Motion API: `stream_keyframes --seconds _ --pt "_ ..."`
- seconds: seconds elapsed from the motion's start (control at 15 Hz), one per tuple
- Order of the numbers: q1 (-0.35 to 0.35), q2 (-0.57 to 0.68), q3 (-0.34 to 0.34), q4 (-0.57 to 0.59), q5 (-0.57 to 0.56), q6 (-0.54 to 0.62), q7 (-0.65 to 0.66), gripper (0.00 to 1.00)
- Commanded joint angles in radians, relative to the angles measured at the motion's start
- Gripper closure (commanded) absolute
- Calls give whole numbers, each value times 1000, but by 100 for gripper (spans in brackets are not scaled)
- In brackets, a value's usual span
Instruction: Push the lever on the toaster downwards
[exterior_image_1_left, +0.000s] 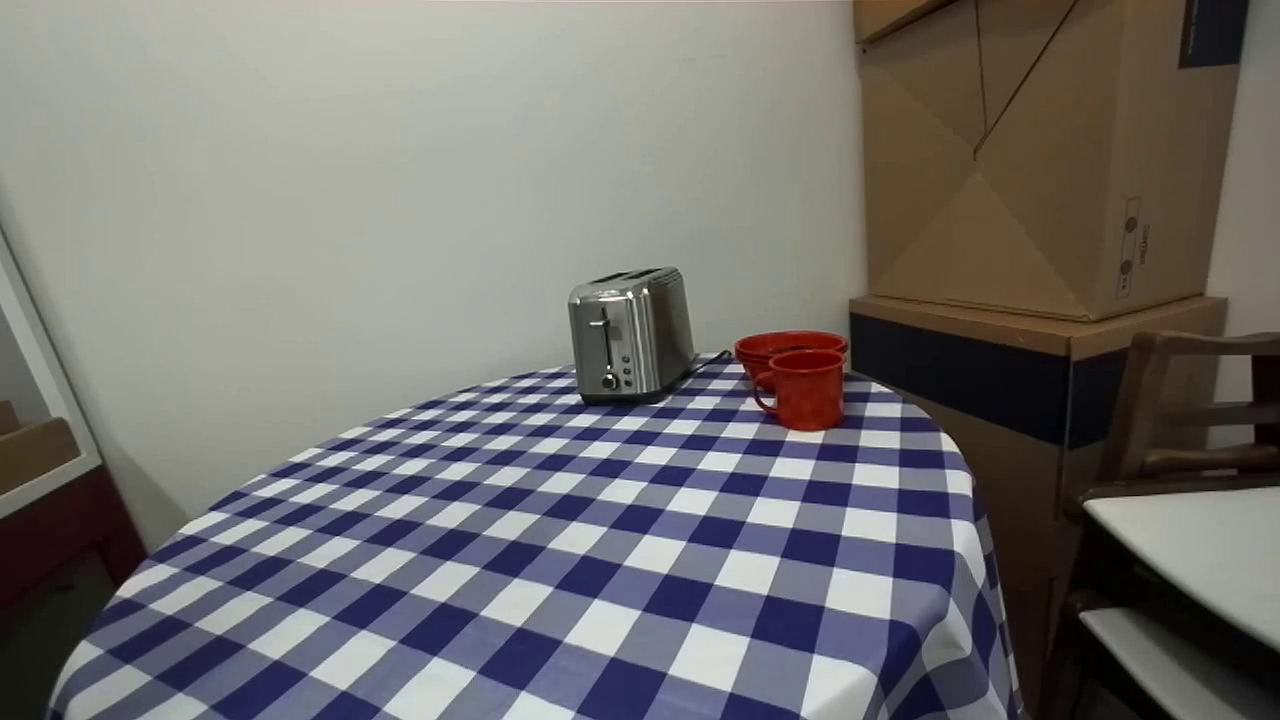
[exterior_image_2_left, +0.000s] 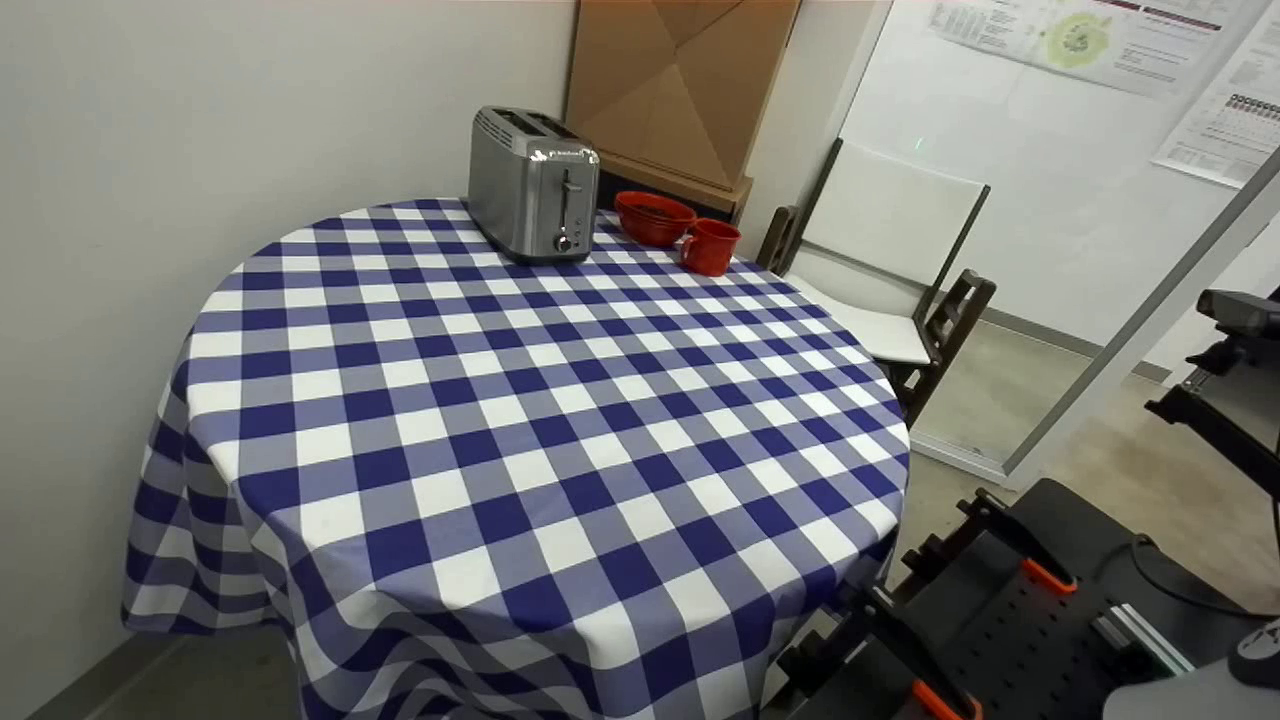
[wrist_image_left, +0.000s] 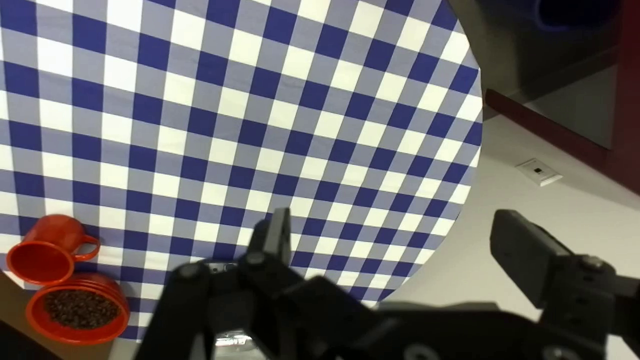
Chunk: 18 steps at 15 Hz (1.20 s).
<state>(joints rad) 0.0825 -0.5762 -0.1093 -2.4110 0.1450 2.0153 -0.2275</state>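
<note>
The silver toaster (exterior_image_1_left: 655, 335) stands upright at the far side of the table in both exterior views (exterior_image_2_left: 505, 185). Its grey narrow end faces the table's middle. The lever (exterior_image_1_left: 600, 324) sits near the top of its vertical slot, above a knob; the lever also shows in an exterior view (exterior_image_2_left: 571, 187). In the wrist view only small bits of the toaster (wrist_image_left: 235, 342) show behind my gripper; the lever is hidden there. My gripper (wrist_image_left: 394, 215) is open with nothing between its fingers, high above the table. It is out of view in both exterior views.
A red mug (exterior_image_1_left: 810, 392) and red bowl (exterior_image_1_left: 752, 362) stand beside the toaster; the bowl (wrist_image_left: 75, 340) holds dark grains. A checkered cloth (exterior_image_2_left: 480, 420) covers the round table. A wall (exterior_image_1_left: 400, 200) stands behind, cardboard boxes (exterior_image_1_left: 1000, 220) beside. A dark cart (exterior_image_2_left: 1000, 610) adjoins the table.
</note>
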Motion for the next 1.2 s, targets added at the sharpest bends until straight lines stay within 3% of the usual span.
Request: stream_keyframes --seconds 0.0,0.27,0.6,1.13 --pt "-28 30 35 -3 7 164 57 0" --pt "-26 159 52 72 8 363 118 0" --pt "-26 427 52 268 1 518 127 0" --pt "-54 782 68 594 -50 581 167 0"
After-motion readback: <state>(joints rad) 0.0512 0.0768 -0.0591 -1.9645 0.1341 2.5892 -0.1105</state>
